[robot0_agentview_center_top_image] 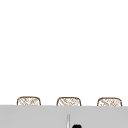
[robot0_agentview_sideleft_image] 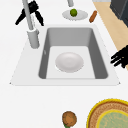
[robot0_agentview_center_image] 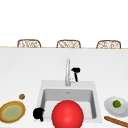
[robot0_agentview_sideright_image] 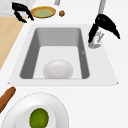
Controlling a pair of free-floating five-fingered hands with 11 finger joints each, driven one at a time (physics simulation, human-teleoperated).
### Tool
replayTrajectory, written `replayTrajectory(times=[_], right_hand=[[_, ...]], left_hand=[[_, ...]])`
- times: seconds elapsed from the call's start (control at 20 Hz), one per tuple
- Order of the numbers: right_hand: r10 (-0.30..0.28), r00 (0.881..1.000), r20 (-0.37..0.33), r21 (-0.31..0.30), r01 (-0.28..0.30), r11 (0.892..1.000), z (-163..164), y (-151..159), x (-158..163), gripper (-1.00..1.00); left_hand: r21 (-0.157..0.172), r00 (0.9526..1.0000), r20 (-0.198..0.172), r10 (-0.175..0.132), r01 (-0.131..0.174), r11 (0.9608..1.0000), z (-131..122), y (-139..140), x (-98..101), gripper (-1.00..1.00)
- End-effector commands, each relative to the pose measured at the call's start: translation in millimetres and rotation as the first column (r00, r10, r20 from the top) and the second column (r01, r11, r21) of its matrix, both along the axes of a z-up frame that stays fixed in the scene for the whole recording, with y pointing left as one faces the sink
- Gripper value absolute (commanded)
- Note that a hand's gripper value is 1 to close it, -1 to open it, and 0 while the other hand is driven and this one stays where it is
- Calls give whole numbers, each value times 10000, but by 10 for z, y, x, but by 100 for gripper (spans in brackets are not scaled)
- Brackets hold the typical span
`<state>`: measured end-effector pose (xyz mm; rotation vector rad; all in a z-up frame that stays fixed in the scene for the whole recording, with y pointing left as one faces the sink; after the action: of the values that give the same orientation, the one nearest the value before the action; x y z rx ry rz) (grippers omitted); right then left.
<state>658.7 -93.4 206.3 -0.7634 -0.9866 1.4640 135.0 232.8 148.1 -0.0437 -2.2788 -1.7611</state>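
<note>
Two black hands are seen at the sink (robot0_agentview_center_image: 98, 100); the right hand (robot0_agentview_center_image: 75, 71) is held just beside the tap (robot0_agentview_center_image: 67, 71), at the sink's back edge, its fingers spread apart and pointing down, holding nothing; from the right side view the same hand (robot0_agentview_sideright_image: 103, 25) is seen arched over the tap's base (robot0_agentview_sideright_image: 95, 43), and whether it is actually touched cannot be told. The left hand (robot0_agentview_center_image: 38, 113) is left in the air at the front left corner of the sink, its fingers loosely curled with nothing between them; in the left side view it (robot0_agentview_sideleft_image: 120, 57) is seen past the sink's front edge.

In the basin a white bowl is found, set upright on the basin floor towards the front; nothing is seen in it.

On the counter (robot0_agentview_center_image: 25, 70) towards its front right corner a white plate (robot0_agentview_center_image: 110, 107) is set, with a green lime (robot0_agentview_center_image: 116, 103) on it; a brown rolling pin (robot0_agentview_center_image: 116, 121) is laid just beside the plate at the counter's front edge. Towards the front left corner a yellow-rimmed wicker plate (robot0_agentview_center_image: 12, 111) is placed, with nothing on it, and a small brown round thing (robot0_agentview_center_image: 22, 96) near it. Behind the counter's far edge three chair backs (robot0_agentview_center_image: 68, 44) are seen.
</note>
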Motion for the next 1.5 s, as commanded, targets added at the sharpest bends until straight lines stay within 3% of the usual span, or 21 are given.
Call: replayTrajectory(times=[0.0,0.15,0.35,0.6,0.75,0.95,1.0,1.05,1.1,1.3,1.4,1.45], right_hand=[[-746,9971,-172,-524,736,9959,-85,-96,0,-100],[-433,9969,-654,-711,386,9967,-226,-86,95,-100],[-469,9941,-976,-621,410,9972,-279,-75,173,-100],[-906,9727,-2137,-1057,692,9920,-262,22,383,-100],[-961,9511,-2935,-1378,574,9888,-270,45,468,-100],[-970,9325,-3479,-1434,493,9884,-392,28,490,-100],[-922,9330,-3477,-1369,467,9895,-425,13,471,-100],[-866,9372,-3379,-1177,492,9918,-445,-17,461,100],[-680,9434,-3246,-1022,365,9941,-436,-47,442,100],[222,9159,-4007,-672,-536,9963,-338,-133,306,100],[950,8842,-4573,-712,-1429,9872,-351,-134,318,100],[1083,8775,-4672,-600,-1537,9863,-355,-153,330,100]], left_hand=[[0,10000,0,0,0,10000,0,0,0,0],[0,10000,0,0,0,10000,0,0,0,0],[0,10000,0,0,0,10000,0,0,0,0],[0,10000,0,0,0,10000,0,0,0,0],[0,10000,0,0,0,10000,0,0,0,0],[0,10000,0,0,0,10000,0,0,0,0],[0,10000,0,0,0,10000,0,0,0,0],[0,10000,0,0,0,10000,0,0,0,0],[0,10000,0,0,0,10000,0,0,0,0],[0,10000,0,0,0,10000,0,0,0,0],[0,10000,0,0,0,10000,0,0,0,0],[0,10000,0,0,0,10000,0,0,0,0]])
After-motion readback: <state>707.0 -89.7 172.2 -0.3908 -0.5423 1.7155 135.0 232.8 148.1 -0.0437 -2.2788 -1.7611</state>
